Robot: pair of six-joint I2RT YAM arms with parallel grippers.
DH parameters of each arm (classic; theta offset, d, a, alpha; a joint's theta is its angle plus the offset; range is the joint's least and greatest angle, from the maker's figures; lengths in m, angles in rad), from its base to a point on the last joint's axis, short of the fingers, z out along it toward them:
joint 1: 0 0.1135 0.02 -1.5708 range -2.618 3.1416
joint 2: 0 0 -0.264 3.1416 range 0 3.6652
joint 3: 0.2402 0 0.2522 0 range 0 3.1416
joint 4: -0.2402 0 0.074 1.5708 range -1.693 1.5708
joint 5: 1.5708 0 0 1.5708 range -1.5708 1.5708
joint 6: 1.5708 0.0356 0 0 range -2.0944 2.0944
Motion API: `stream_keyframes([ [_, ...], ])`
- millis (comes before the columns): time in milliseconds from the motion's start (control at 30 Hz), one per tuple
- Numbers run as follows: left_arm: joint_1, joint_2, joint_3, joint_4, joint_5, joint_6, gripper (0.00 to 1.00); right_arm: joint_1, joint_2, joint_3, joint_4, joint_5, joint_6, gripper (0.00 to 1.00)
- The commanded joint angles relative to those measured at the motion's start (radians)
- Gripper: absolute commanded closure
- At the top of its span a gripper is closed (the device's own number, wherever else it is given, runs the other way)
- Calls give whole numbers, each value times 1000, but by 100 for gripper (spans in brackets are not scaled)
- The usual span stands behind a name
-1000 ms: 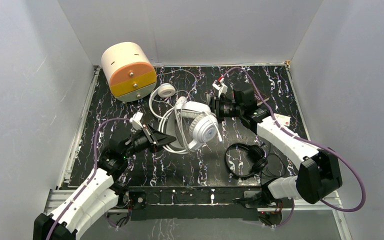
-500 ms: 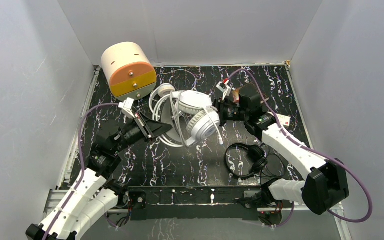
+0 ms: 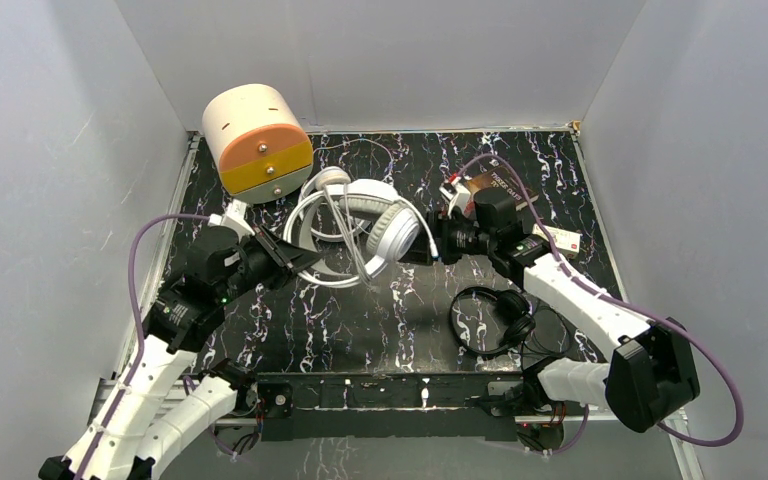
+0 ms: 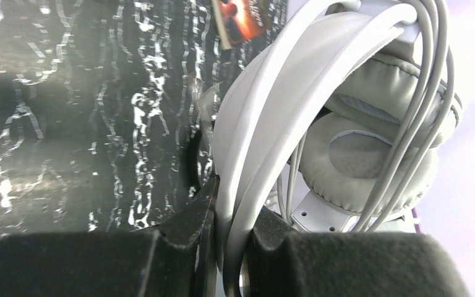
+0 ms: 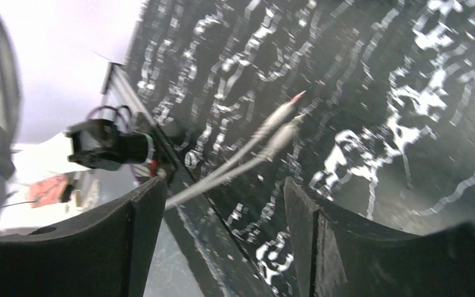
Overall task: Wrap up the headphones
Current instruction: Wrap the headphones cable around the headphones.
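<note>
The big white over-ear headphones (image 3: pixel 378 222) hang over the mat's middle, their cord (image 4: pixel 422 93) looped across the headband and ear cushions. My left gripper (image 3: pixel 305 262) is shut on the headband (image 4: pixel 266 124), which runs between its jaws (image 4: pixel 238 232). My right gripper (image 3: pixel 426 248) stands open just right of the ear cups. In the right wrist view the cord's two plug ends (image 5: pixel 279 122) lie loose ahead of the open right gripper (image 5: pixel 222 185). The slimmer white on-ear pair (image 3: pixel 331 180) lies behind the big pair. The small black pair (image 3: pixel 495 318) lies near the front right.
A white drum with orange and yellow drawer fronts (image 3: pixel 257 140) stands at the back left. A brown card (image 3: pixel 500 183) and a white label (image 3: pixel 566 238) lie at the back right. Grey walls close in three sides of the mat (image 3: pixel 380 320).
My right gripper has opened and let go of the cord end. My left gripper has carried the big white headphones back and to the left.
</note>
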Motion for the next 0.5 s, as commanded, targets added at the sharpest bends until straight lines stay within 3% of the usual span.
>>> stream_keyframes([
  [0,-3,-43,45,-75,-75,3,100,-4,-56,-22,-159,146,-134,17],
  [100,-3,-55,18,-57,-71,-11,100,-12,-90,-11,-263,266,-203,9],
  [267,-3,-38,8,-62,-81,0,100,-15,-201,85,-397,477,-358,8],
  [367,-3,-21,28,-82,-96,55,100,-15,-265,175,-430,479,-448,8],
  [467,-3,-18,46,-104,-120,115,100,-15,-229,305,-475,370,-505,9],
])
